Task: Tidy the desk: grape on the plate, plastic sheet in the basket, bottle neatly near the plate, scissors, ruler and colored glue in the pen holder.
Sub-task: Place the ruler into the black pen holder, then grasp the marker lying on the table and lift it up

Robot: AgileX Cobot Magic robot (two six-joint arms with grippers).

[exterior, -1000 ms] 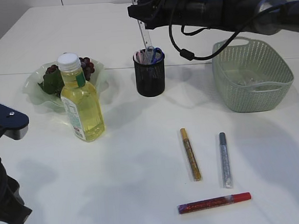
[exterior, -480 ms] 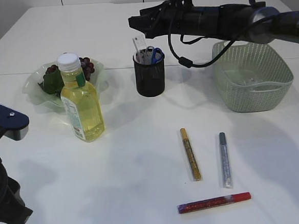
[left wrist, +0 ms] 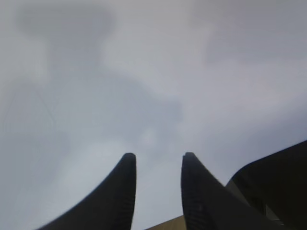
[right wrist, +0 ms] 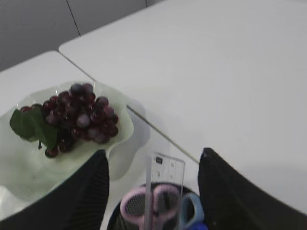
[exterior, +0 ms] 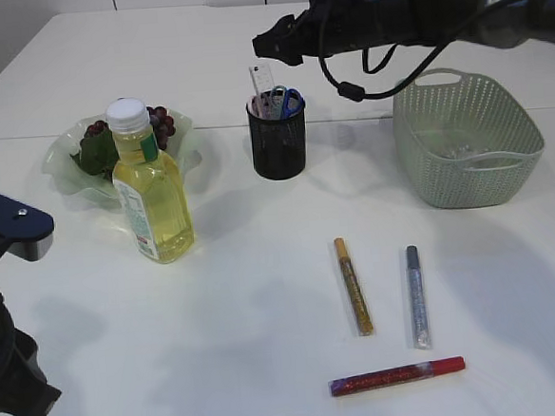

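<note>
Three colored glue pens remain flat on the white tabletop (exterior: 256, 314): gold glitter glue pen (exterior: 353, 285), silver glitter glue pen (exterior: 416, 296), red glitter glue pen (exterior: 397, 377), all well apart from the black mesh pen holder (exterior: 278, 141). My right claw (right wrist: 152, 163) hangs above that holder, jaws spread wide, holding nothing; clear plastic ruler (right wrist: 163, 179) and pink-and-blue-handled scissors (right wrist: 165, 205) stand inside. I'd go to the gold pen first, nearest the holder, grip across its middle and drop it in tip-down, clear of the ruler. My left claw (left wrist: 157, 191) idles low over bare tabletop, jaws narrowly apart, empty. The pens look thin, round and glittery, so they could roll if nudged.
</note>
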